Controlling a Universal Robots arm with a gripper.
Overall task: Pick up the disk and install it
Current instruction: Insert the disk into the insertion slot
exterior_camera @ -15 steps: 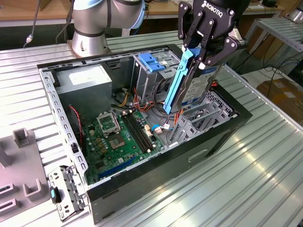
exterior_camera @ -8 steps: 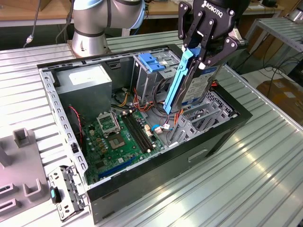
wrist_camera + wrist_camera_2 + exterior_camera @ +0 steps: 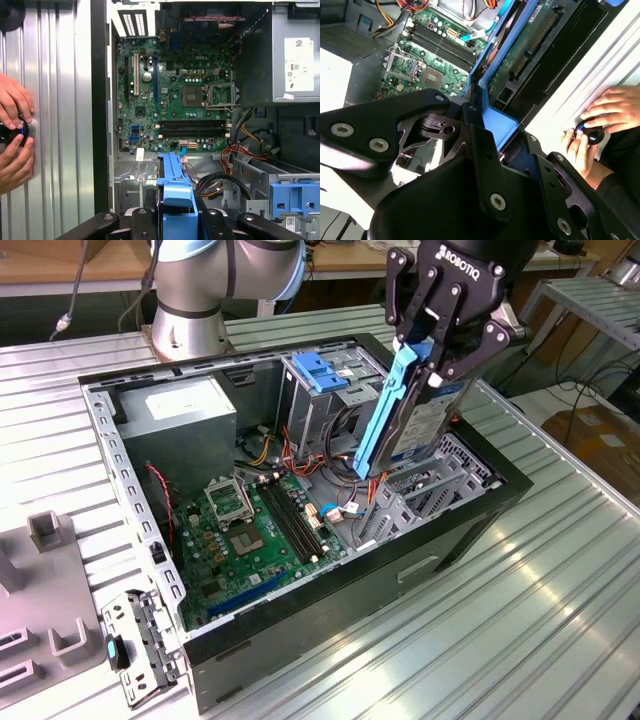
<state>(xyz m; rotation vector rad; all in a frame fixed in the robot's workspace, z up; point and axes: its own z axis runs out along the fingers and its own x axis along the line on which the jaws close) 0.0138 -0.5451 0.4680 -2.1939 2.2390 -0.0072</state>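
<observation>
1. A ribbed silver metal table (image 3: 530,610).
2. An open black metal computer case (image 3: 330,625) lies on its side, mid-table.
3. Grey plastic blocks (image 3: 48,530) sit near the edge at the exterior view's left.
4. The arm's round silver base (image 3: 185,330) stands at the far edge.
5. A person's hands (image 3: 14,100) cup a small black round object (image 3: 11,132) beside the case.

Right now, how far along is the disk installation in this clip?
Done: the pick-up; the pincer is shut on the disk and holds it in the air. In hand: the disk hangs steeply tilted over the open computer case, its lower end near the cables beside the drive cage. Left: seating it; it does not yet sit in a bay.
</observation>
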